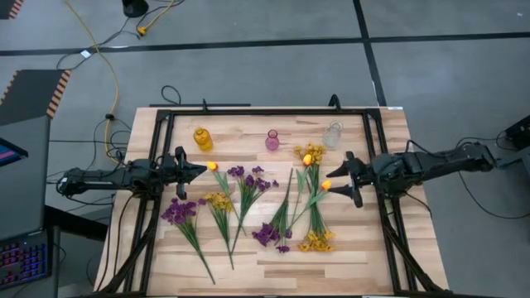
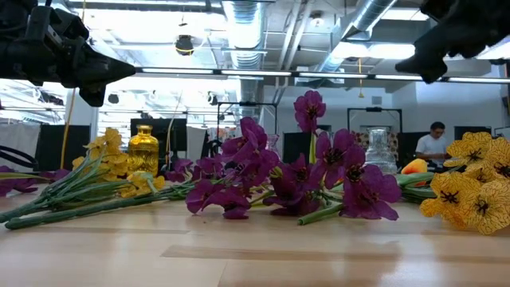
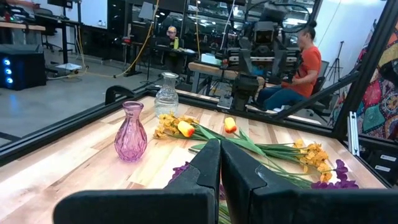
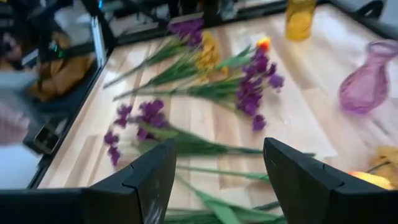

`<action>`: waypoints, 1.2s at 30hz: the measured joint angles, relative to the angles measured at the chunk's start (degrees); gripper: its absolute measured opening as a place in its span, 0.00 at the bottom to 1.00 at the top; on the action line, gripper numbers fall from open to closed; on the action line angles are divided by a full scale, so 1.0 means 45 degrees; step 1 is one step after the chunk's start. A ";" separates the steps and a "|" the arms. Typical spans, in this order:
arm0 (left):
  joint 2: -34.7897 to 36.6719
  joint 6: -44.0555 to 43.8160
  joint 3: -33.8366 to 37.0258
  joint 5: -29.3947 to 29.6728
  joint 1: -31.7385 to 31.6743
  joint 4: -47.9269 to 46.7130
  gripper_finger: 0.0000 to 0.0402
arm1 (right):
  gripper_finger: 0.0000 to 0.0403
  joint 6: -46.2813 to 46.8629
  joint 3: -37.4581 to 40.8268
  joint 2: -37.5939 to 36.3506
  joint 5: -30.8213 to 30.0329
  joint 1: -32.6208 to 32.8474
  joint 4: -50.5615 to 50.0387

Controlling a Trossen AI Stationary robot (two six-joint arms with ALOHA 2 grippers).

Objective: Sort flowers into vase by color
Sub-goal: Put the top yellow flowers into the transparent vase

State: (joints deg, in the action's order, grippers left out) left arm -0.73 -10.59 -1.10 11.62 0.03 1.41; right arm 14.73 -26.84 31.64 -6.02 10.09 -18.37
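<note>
The artificial purple, yellow and orange flowers (image 1: pixel 248 207) on thin green stems all lie loose across the light wooden table (image 1: pixel 364 257), in front of an amber glass vase (image 1: pixel 203 138), a pink one (image 1: pixel 272 140) and a clear one (image 1: pixel 333 134). Left gripper (image 1: pixel 199 170) hangs pinched closed and empty over the left side, right gripper (image 1: pixel 344 178) is spread wide over the right, holding nothing.

2 dark jointed arms, left gripper (image 1: pixel 199 170), right gripper (image 1: pixel 345 179), black angular jaws, black cables trailing
</note>
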 joint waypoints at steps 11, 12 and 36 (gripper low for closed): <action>0.0000 0.0000 0.0000 -0.0005 0.0000 0.0000 0.00 | 0.67 0.1631 -0.1766 0.2920 -0.2164 0.0229 -0.1179; 0.0000 0.0000 0.0000 -0.0005 -0.0004 0.0000 0.00 | 0.67 0.1861 -0.1885 0.3196 -0.2465 0.0229 -0.1319; 0.0000 0.0005 0.0000 -0.0005 -0.0003 -0.0005 0.00 | 0.67 0.7112 -0.2334 0.8788 -0.2983 -0.2696 -0.2390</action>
State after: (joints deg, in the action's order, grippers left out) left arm -0.73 -10.57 -1.10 11.60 0.02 1.39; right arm 46.74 -37.34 71.18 -19.44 -2.05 -29.12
